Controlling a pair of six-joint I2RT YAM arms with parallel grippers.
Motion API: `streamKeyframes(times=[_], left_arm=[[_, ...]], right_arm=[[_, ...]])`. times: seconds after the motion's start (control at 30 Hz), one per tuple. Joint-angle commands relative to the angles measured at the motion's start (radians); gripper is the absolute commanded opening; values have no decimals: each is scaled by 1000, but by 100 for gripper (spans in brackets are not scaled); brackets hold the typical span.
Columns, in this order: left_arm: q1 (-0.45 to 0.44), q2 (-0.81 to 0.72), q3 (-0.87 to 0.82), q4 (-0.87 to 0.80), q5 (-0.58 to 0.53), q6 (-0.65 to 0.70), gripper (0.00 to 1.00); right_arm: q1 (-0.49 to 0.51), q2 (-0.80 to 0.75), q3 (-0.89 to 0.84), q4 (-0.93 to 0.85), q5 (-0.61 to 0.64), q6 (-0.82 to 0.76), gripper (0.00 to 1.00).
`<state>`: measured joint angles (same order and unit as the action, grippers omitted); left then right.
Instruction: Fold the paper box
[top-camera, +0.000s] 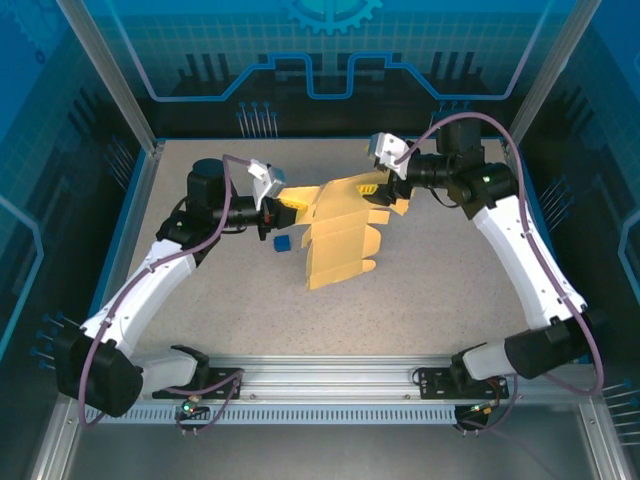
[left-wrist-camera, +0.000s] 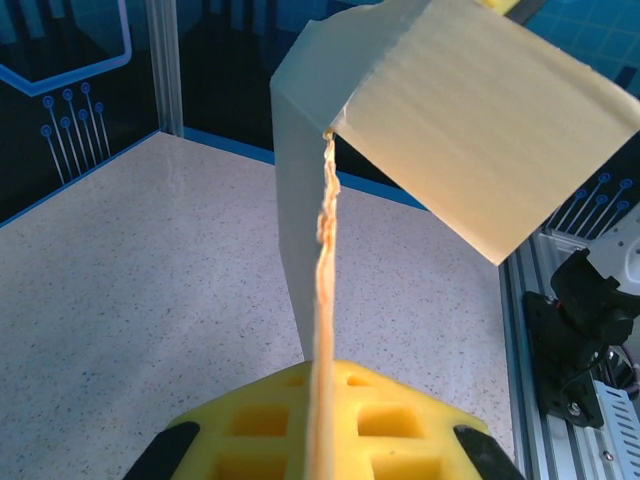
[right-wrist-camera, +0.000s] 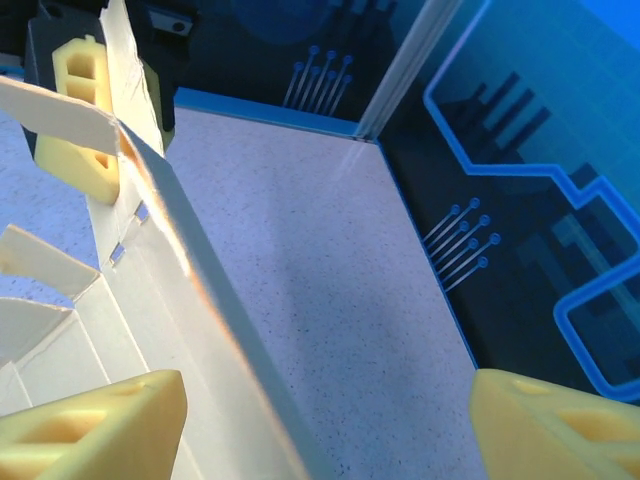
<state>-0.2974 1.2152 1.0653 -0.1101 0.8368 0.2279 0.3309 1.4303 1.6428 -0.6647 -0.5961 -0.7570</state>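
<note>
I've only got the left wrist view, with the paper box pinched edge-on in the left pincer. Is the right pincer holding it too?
Observer: No. In the right wrist view the right pincer stands open, and the paper box runs beside one finger without being clamped.
Operator: How does the box look overall?
Observer: From the top camera it is a spread-out cut-out stretched between the two arms, with its flaps not yet folded in.
Operator: Anything on the table near me?
Observer: Yes, a small blue cube sits on the table, close to the left pincer and beside the box's edge.
</note>
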Motion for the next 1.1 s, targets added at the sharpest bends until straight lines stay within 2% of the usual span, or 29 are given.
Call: streamKeyframes(times=[0.0, 0.13, 0.3, 0.43, 0.83, 0.9, 0.93, 1.07], left_arm=[[-6, -27, 27, -15, 48, 40, 0], [-6, -27, 28, -14, 47, 40, 0], [-7, -26, 28, -14, 43, 41, 0], [-7, -23, 25, -6, 41, 41, 0], [-8, -22, 24, -4, 24, 35, 0], [-8, -22, 20, 4, 3, 29, 5], [-8, -22, 16, 14, -13, 19, 11], [-8, -13, 8, 38, -93, -9, 13]], right_arm=[[-9, 49, 89, -129, -94, -88, 74], [-25, 100, 138, -208, -161, -121, 66], [-48, 130, 150, -241, -224, -135, 41], [-48, 149, 162, -261, -243, -143, 36], [-48, 178, 189, -299, -221, -141, 9], [-48, 172, 185, -298, -202, -122, 6], [-50, 166, 177, -292, -189, -106, 4], [-50, 116, 96, -228, -121, -1, 0]])
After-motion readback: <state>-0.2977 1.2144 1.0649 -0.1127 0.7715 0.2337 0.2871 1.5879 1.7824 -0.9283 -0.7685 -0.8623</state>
